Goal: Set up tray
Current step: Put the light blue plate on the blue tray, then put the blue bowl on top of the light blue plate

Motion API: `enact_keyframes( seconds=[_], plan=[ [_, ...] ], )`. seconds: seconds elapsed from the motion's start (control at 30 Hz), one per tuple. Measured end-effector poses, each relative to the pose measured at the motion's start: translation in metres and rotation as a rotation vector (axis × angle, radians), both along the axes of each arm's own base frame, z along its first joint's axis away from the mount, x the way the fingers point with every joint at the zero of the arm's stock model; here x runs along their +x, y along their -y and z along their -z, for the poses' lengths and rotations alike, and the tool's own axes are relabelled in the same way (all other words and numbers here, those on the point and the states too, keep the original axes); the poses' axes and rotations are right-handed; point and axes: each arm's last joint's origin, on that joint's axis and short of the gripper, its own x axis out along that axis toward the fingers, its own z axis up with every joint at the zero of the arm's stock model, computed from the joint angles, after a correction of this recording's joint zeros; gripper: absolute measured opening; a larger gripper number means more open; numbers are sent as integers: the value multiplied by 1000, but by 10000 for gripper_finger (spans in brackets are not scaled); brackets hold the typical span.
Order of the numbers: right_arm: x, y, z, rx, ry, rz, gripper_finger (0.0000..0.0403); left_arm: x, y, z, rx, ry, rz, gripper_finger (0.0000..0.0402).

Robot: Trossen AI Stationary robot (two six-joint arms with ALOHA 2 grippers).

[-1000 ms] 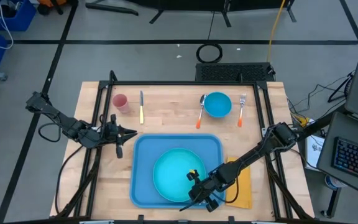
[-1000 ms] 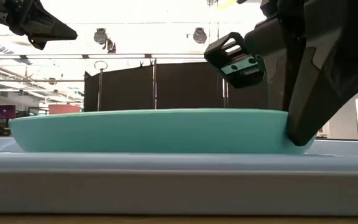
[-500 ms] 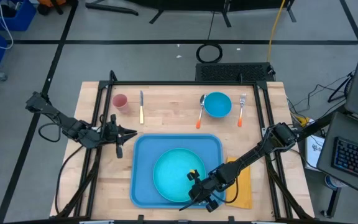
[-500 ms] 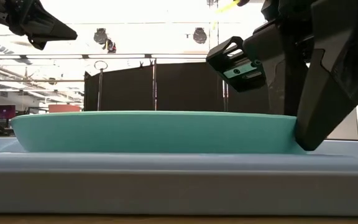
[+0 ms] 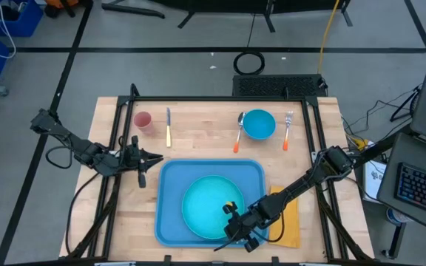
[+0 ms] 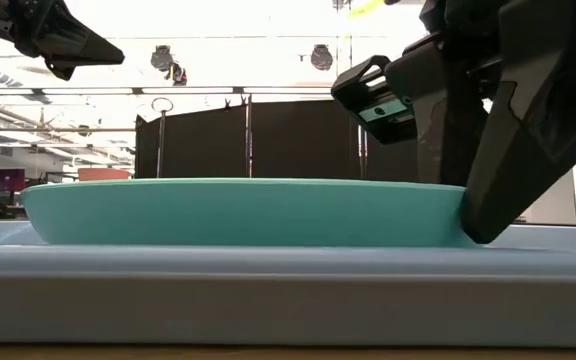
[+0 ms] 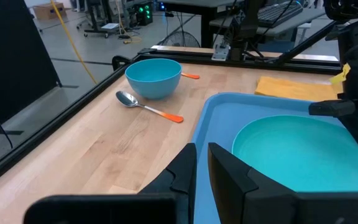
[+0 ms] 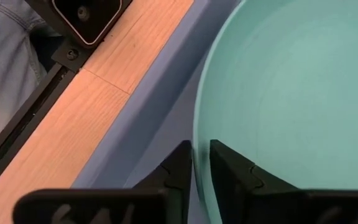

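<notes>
The light-blue tray (image 5: pixel 170 214) lies at the table's near middle, and a round turquoise plate (image 5: pixel 207 207) rests flat on it. My right gripper (image 5: pixel 235 227) stands at the plate's near right rim. It slants down from the right, its fingers a little apart, one on either side of the rim (image 8: pixel 197 127). In the low view its near finger (image 6: pixel 508 170) stands at the plate's right end. My left gripper (image 5: pixel 159 157) hovers slightly open above the bare table, just left of the tray's far left corner, holding nothing. My right gripper has the plate's near right rim (image 8: pixel 196 134) between its slightly parted fingers, coming slanted down from the right. Whether either finger touches the rim I cannot tell. The plate lies flat on the tray (image 8: pixel 154 106).
Along the far side lie a pink cup (image 5: pixel 142 120), a yellow-handled knife (image 5: pixel 168 127), an orange-handled spoon (image 5: pixel 239 133), a blue bowl (image 5: pixel 259 123) and a fork (image 5: pixel 288 129). A yellow napkin (image 5: pixel 288 225) lies right of the tray, under my right arm. A person stands past the near edge (image 8: pixel 5 50).
My right gripper's fingers have parted a little about the plate's rim, staying where they were. The plate's right end has settled down, and the plate now lies flat on the tray.
</notes>
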Motion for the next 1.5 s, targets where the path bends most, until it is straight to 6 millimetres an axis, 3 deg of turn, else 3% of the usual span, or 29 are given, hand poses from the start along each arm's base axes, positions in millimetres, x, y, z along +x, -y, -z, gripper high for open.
enact_keyframes(
  seconds=[0.77,1.03,1.3,1.5],
  plan=[
    [-5,-11,-9,-91,122,30,157,0,0,0,-5,0,-2,47],
    [-11,-3,-57,-12,228,74,143,0,0,1,-6,-5,-3,47],
    [-23,15,-113,-48,437,284,123,0,0,1,-10,-4,-4,47],
    [-37,28,-134,-92,451,316,117,0,0,1,-10,-6,-4,47]
  ],
)
